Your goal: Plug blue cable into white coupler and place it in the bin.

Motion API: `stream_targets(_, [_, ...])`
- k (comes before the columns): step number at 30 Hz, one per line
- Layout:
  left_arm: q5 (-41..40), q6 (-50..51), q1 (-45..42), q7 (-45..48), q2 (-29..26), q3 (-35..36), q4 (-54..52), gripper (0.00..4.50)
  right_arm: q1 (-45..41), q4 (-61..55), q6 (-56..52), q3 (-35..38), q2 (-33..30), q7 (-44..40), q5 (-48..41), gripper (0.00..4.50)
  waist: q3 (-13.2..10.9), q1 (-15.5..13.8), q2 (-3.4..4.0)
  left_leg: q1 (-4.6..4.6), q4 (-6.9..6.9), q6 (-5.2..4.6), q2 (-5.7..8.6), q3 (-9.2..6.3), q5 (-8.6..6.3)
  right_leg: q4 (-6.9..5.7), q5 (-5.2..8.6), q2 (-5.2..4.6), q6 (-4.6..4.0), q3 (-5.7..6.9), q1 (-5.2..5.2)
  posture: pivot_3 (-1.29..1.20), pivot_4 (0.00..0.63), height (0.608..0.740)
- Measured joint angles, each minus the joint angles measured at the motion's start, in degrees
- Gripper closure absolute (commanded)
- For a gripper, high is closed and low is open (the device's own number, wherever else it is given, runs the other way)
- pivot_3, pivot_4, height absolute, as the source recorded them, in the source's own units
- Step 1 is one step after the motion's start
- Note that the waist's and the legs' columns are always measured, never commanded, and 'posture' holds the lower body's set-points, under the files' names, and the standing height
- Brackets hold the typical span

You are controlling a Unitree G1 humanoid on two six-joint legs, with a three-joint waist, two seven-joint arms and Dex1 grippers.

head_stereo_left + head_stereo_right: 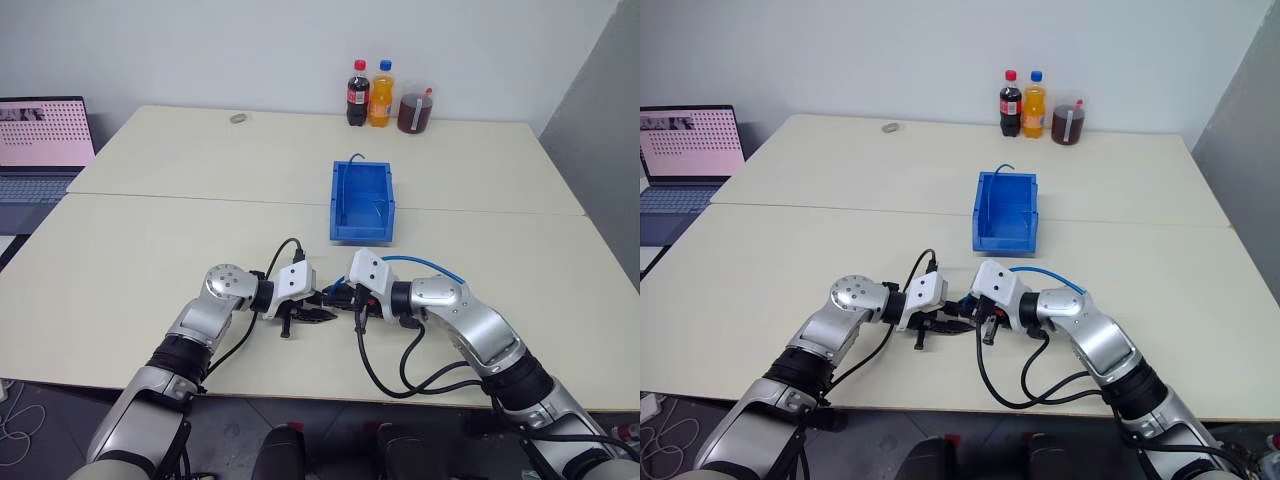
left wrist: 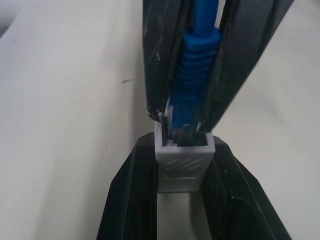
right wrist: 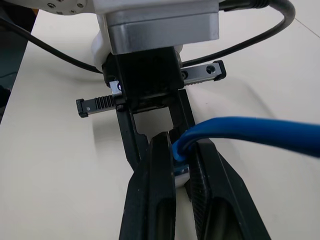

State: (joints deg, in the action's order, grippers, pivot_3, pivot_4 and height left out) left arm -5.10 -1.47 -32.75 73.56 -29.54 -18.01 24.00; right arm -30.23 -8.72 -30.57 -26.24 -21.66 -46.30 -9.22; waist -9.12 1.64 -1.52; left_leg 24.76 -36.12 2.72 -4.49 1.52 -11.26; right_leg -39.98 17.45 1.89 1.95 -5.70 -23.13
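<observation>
Above the bench [image 1: 150, 240], the left pincer [image 2: 184, 172] grips the white coupler [image 2: 183, 162] while the right pincer [image 3: 181, 165] pinches the blue cable [image 3: 260, 132] plug at its opening.

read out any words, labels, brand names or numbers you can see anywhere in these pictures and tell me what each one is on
No text can be read here.
Dark cola bottle: red label, lettering too small to read.
Orange soda bottle: label too small to read.
Laptop: pink screen with rows of small dark marks, none legible.
Bin, blue cable, white coupler: no print visible.
</observation>
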Motion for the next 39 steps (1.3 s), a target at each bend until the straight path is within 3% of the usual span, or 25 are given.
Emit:
stream_targets(18, [0.8,1.0,1.2,-0.6,0.2,0.3,-1.2,3.69,-4.5,3.9,-2.7,-2.8,0.3,-4.9,2.8,4.39,0.8,0.1,0.11,-0.08,0.03,0.0,0.0,0.01,0.0,0.01,0.03,0.0,-0.04,0.0,0.05,0.0,0.15,0.74])
stream_targets(26, [1.3,0.9,2.5,-2.6,0.6,0.5,-1.2,3.69,-4.0,5.0,-0.3,-3.1,0.5,-5.6,4.5,4.39,1.1,0.1,0.08,-0.94,0.15,-0.02,-0.01,0.03,-0.05,0.11,0.21,-0.02,-0.14,0.01,0.9,0.0,0.15,0.74])
stream_targets(28, [1.2,1.0,2.8,-2.9,0.7,0.7,-1.5,2.99,-3.6,4.8,0.3,-2.8,0.5,-5.3,4.6,4.39,1.1,0.1,0.08,-0.94,0.15,-0.02,-0.01,0.02,-0.04,0.1,0.21,-0.02,-0.14,0.01,0.89,0.0,0.15,0.74])
stream_targets(30, [1.0,0.9,3.4,-3.0,0.6,1.0,-1.8,2.76,-2.7,3.9,0.9,-2.0,0.5,-4.9,4.6,4.39,1.1,0.1,0.08,-0.93,0.15,-0.02,-0.02,0.02,-0.04,0.1,0.21,-0.02,-0.14,0.01,0.89,0.0,0.15,0.74])
stream_targets(33, [0.8,0.9,4.0,-3.0,0.0,1.6,-2.5,2.02,-1.7,2.5,0.6,-1.4,0.4,-4.4,4.4,4.39,1.1,0.2,0.08,-0.91,0.18,-0.02,-0.03,0.02,-0.04,0.09,0.22,-0.01,-0.16,0.01,0.85,0.0,0.15,0.74])
stream_targets(39, [-0.8,1.3,7.7,-3.3,-2.0,4.3,-6.0,0.96,0.4,-2.1,-3.9,0.5,-0.5,-3.9,3.1,4.39,0.9,0.4,0.04,-0.88,0.3,-0.02,-0.08,0.03,-0.05,0.09,0.28,0.01,-0.26,0.02,0.78,0.0,0.15,0.74])
